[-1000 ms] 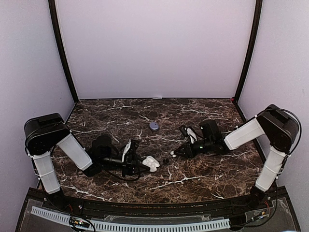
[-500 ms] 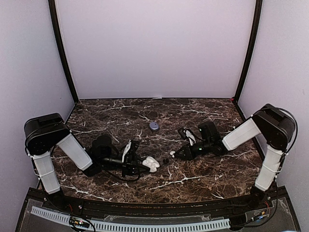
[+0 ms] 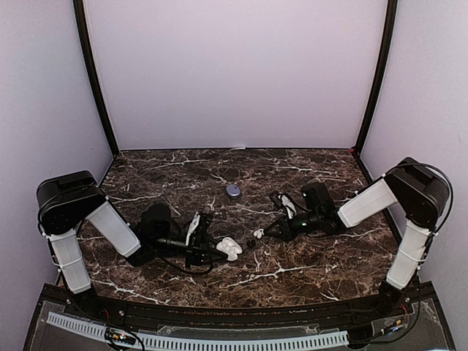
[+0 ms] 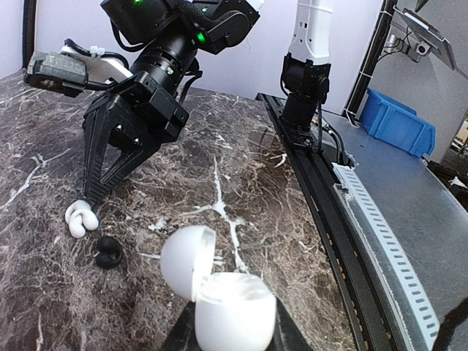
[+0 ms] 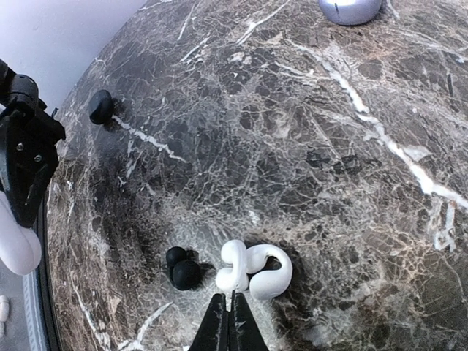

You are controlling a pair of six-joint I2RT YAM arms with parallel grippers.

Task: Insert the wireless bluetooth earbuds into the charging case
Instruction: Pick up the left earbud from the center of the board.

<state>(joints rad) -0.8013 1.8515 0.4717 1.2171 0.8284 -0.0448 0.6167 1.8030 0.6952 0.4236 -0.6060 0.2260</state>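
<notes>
Grasping the white bud for the open case.
Right gripper (image 5: 232, 301) is closed tight, its tips touching the white bud (image 5: 254, 269) mid-table, just beside a black bud (image 5: 183, 272). I cannot tell whether it has caught the bud. Left gripper (image 4: 230, 338) clamps the case (image 4: 234, 303), lid up, toward the near edge. Likely next: open the right gripper again and reposition it at the bud.
</notes>
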